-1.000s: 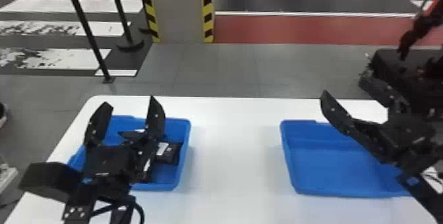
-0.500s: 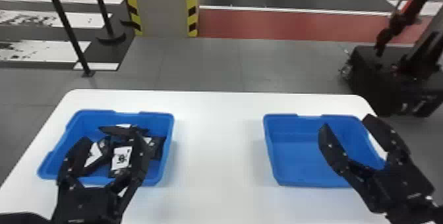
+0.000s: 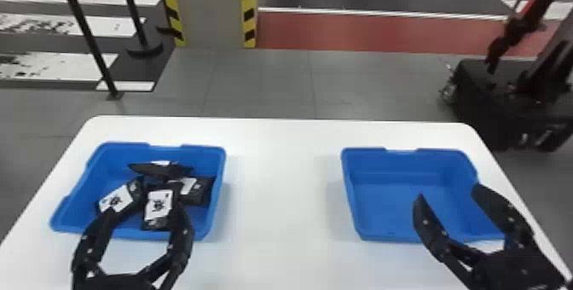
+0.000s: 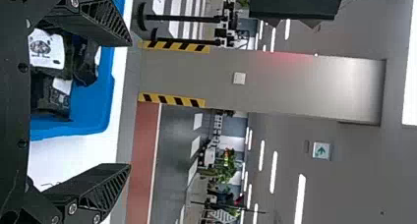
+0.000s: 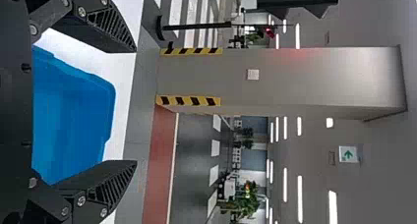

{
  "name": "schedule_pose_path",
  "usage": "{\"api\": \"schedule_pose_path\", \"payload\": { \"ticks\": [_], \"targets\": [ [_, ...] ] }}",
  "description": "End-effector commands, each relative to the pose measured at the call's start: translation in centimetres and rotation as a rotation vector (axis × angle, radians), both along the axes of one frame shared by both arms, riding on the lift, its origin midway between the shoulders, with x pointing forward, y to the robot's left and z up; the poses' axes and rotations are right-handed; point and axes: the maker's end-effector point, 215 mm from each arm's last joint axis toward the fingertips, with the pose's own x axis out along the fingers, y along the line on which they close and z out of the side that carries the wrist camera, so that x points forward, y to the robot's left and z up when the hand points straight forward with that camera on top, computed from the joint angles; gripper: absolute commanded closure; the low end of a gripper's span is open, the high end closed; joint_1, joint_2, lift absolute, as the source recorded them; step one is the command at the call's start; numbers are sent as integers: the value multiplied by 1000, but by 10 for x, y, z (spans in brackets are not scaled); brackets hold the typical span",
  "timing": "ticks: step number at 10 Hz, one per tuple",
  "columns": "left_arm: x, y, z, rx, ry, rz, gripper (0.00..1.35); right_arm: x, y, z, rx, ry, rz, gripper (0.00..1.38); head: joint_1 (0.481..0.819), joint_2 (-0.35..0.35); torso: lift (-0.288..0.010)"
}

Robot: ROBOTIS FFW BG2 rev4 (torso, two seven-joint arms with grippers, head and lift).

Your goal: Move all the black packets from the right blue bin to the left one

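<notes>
Black packets (image 3: 158, 208) lie in the left blue bin (image 3: 218, 208), ten o'clock; left gripper (image 3: 146, 211) and right gripper (image 3: 448, 192) both spread; transfer looks finished; next calls for backing both toward six o'clock.

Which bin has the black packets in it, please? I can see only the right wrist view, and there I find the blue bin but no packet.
Observer: The left bin. In the head view I count at least four black packets in it.
Operator: Thank you. Where is the left gripper, please?
Observer: In the head view, the left gripper is at the near side of the left bin.
Operator: Does it hold any packet?
Observer: No. In the left wrist view its fingers are wide apart, with nothing gripped between them.
</notes>
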Motion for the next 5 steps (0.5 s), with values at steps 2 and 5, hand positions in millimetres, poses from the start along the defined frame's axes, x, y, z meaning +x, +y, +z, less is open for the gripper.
{"api": "schedule_pose_path", "payload": {
  "ticks": [2, 5],
  "targets": [
    [-10, 8, 1, 8, -2, 15, 156, -8, 0, 3, -1, 6, -9, 233, 695, -35, -110],
    [-11, 13, 3, 26, -5, 21, 156, -7, -1, 3, -2, 11, -13, 234, 695, -19, -110]
  ]
}}
